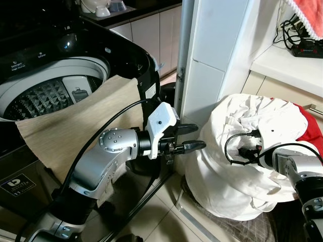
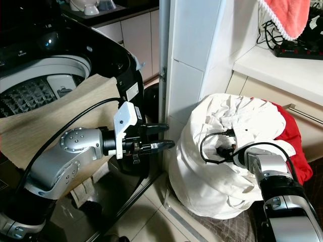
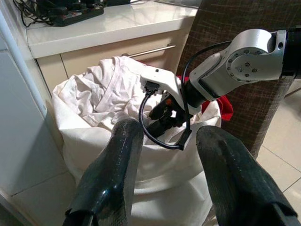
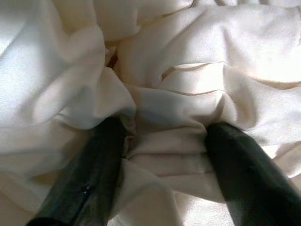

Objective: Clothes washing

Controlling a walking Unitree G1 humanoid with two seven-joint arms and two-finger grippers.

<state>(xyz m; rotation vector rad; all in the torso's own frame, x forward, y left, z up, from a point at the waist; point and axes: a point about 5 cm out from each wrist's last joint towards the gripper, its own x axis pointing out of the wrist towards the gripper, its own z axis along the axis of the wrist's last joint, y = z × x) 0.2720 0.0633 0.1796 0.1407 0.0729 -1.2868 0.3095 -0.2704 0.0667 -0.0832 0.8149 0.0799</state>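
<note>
Barely begun: laundry not yet out of the bag.

Right gripper [image 4: 160, 136] is pushed into the white clothes [image 1: 252, 121] heaped in the bag [image 1: 227, 186] on a chair beside the washer [image 1: 75, 75], fingers spread wide with a fold of cloth between them, not yet pinched. Left gripper [image 1: 189, 137] hovers just beside the bag, fingers parted and empty. The drum [image 1: 45, 96] stands open; I judge every lift and load is left to do.

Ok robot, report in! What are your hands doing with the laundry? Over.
Right gripper open, fingers pushed into the white clothes in the bag. Left gripper open, empty, beside the bag. Washing machine lid up. Nothing blocking.
</note>
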